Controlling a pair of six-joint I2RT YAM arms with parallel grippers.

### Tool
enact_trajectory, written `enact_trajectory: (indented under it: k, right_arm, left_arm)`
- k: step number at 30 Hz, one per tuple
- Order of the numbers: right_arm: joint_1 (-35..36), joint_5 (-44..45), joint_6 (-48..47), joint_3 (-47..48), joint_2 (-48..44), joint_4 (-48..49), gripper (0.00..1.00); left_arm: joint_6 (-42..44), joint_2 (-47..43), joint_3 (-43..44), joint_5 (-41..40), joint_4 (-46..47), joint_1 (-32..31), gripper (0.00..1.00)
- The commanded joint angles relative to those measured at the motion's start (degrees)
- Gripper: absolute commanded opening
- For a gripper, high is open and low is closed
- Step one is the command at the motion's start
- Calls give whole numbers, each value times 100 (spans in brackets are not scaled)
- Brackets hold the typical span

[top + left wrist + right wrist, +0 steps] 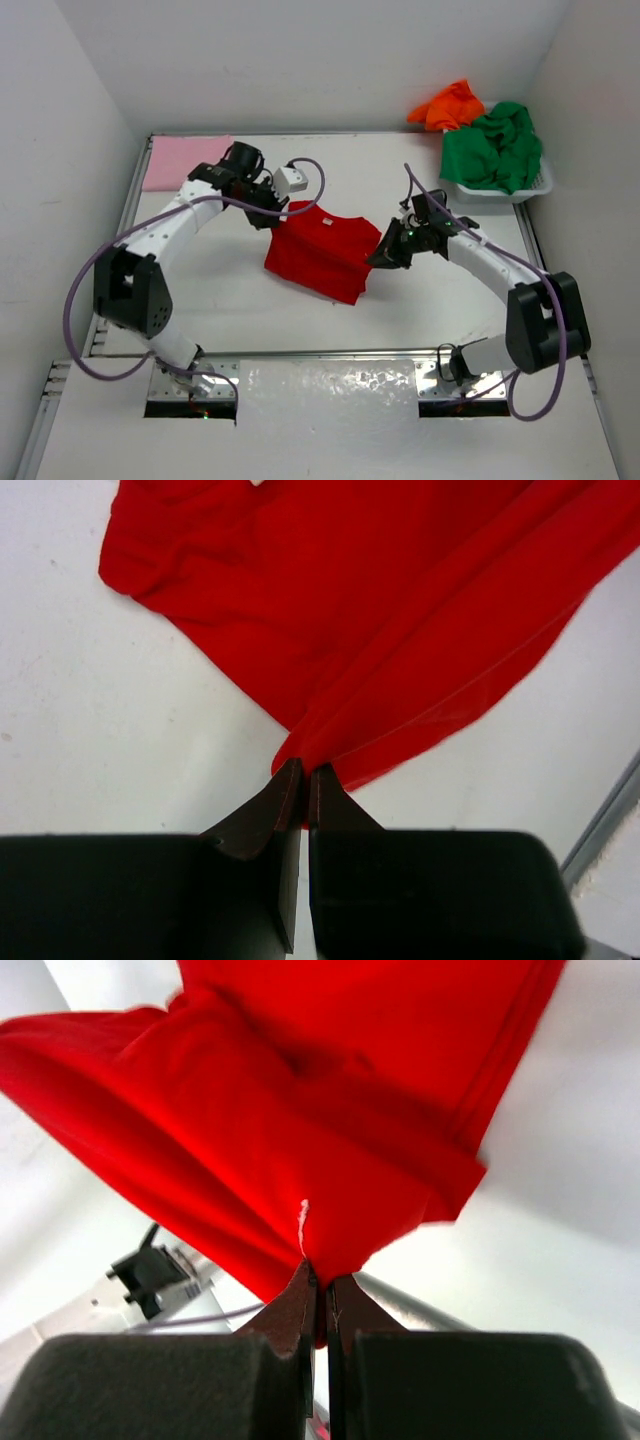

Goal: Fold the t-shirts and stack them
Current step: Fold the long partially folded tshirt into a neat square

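- My left gripper (303, 772) and right gripper (318, 1278) each pinch tight an opposite edge of the red t-shirt (318, 250), spreading it mid-table, I judge for a fold.
- The wrist views show the pinches.
- Only overhead shows the pink t-shirt (188, 162) far left, and the green t-shirt (495, 150) and orange t-shirt (450, 105) in the basket (540, 188) far right.

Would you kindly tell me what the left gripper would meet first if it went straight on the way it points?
The red t-shirt: the left gripper is shut on its edge, and the cloth spreads directly ahead of the fingers. Whether it lies on the table there is unclear.
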Motion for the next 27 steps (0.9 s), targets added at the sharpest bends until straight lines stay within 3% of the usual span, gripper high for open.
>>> enact_trajectory:
  k: [1, 27]
  right_arm:
    - [-246, -38, -403, 433, 382, -117, 0]
    - [-1240, 15, -641, 2552, 3029, -100, 0]
  left_arm:
    - [-318, 316, 520, -344, 629, 143, 0]
    - [-1329, 2751, 2288, -731, 1894, 143, 1]
